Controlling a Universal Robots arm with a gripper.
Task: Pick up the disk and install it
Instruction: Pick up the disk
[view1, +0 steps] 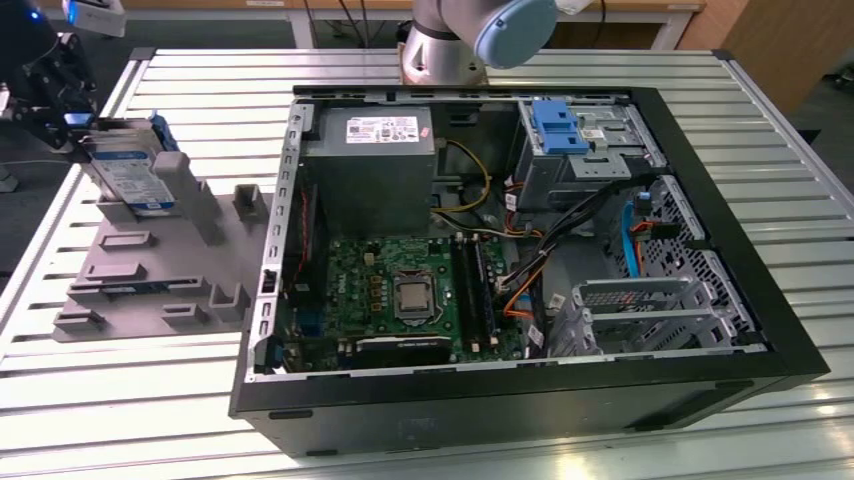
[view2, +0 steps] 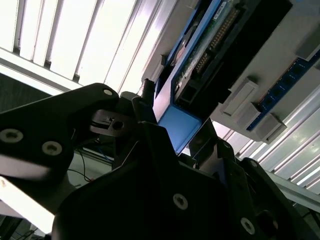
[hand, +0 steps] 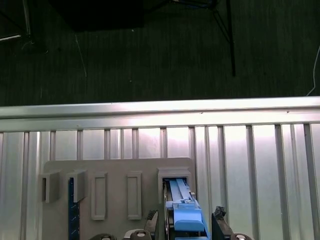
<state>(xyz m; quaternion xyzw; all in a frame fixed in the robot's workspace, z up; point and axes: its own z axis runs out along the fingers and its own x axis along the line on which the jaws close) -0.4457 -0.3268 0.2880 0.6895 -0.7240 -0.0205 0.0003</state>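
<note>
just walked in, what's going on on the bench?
The arm's gripper is down at the flat silver hard drive in a blue plastic bracket, which stands on edge in a slot of the grey fixture plate on the slatted metal table, at the exterior view's left. In the first wrist view the drive's blue end sits right at the gripper. The open black computer case lies beside the fixture, and the drive is not yet installed in it.

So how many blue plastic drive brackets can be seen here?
1. It is clipped on the disk, standing in the grey fixture at the exterior view's left; the other blue piece is a latch lying flat on the drive bay inside the open computer case. Others may be hidden.
</note>
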